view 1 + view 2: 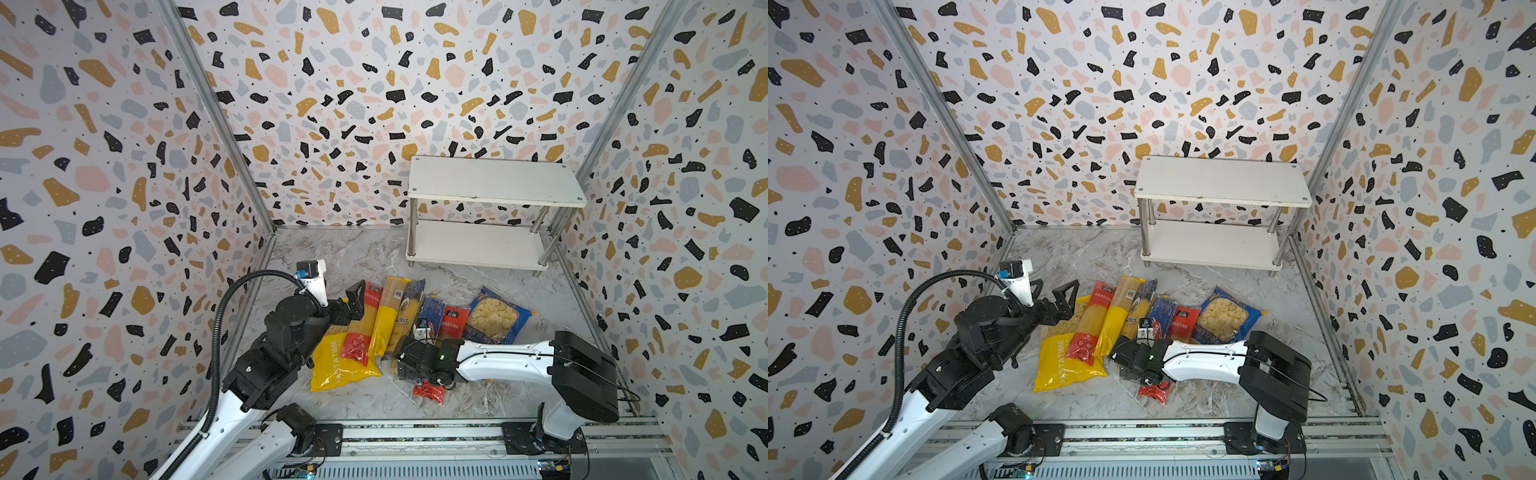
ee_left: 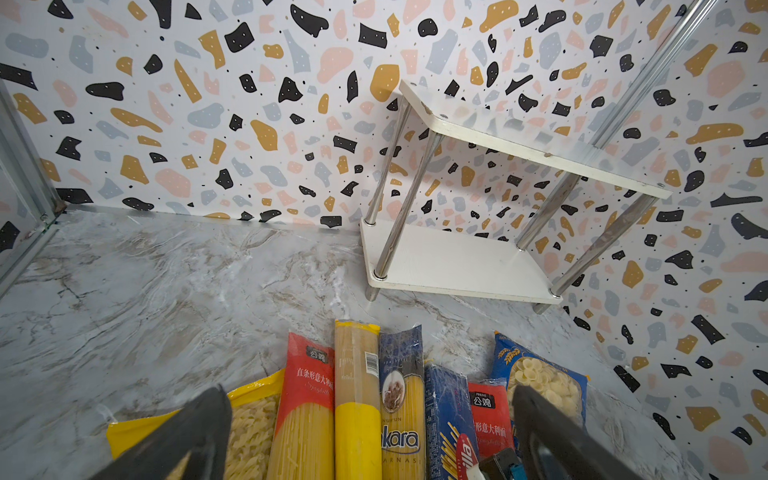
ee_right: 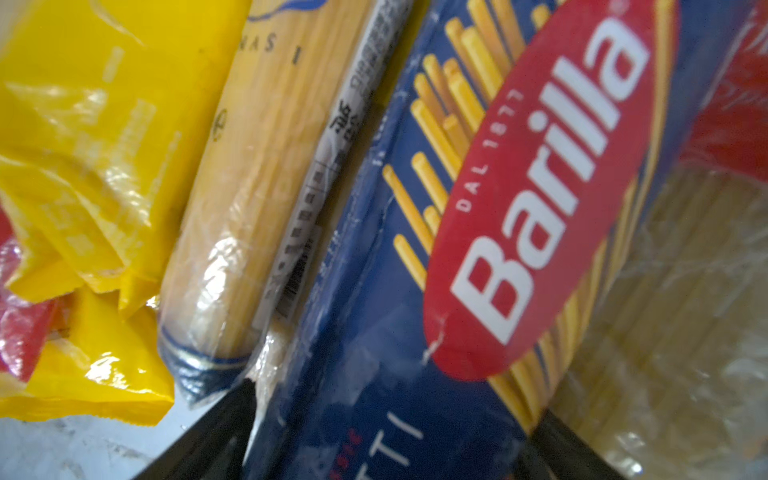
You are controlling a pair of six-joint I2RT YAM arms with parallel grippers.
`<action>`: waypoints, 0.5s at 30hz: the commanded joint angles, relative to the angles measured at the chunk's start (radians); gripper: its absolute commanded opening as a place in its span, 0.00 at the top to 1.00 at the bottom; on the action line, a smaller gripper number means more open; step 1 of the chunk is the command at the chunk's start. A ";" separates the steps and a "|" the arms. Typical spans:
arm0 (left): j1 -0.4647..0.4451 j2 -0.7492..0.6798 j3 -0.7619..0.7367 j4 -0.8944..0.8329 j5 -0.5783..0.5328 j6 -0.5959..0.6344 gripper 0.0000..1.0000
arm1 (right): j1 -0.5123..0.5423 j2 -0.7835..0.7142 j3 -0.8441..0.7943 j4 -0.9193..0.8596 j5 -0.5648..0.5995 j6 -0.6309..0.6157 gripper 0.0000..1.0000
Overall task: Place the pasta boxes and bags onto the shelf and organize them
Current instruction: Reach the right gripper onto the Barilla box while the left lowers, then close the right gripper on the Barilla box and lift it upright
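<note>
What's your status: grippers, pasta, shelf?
Left gripper open over the pasta pile. Right gripper open, astride the Barilla pack. Shelf bare. Neighbouring packs pressed against it both sides.

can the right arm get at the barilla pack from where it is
Probably yes: the right gripper sits over the Barilla pack, a finger on each side. The blue-grey pack and a red pack press close beside it, but nothing lies on top.

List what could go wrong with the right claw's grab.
The right claw straddles the Barilla pack, which lies tight against the red spaghetti pack; a finger may snag that too. The long, glossy pack may sag or slip on the way to the shelf.
</note>
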 commanded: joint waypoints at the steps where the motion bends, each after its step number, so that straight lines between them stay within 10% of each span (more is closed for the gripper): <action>1: -0.004 0.005 -0.012 0.046 0.024 0.013 0.00 | -0.016 0.042 -0.014 -0.024 -0.005 -0.003 0.17; 15: -0.004 -0.005 -0.024 0.039 0.006 0.019 0.00 | -0.040 -0.036 -0.079 -0.003 -0.051 -0.041 0.55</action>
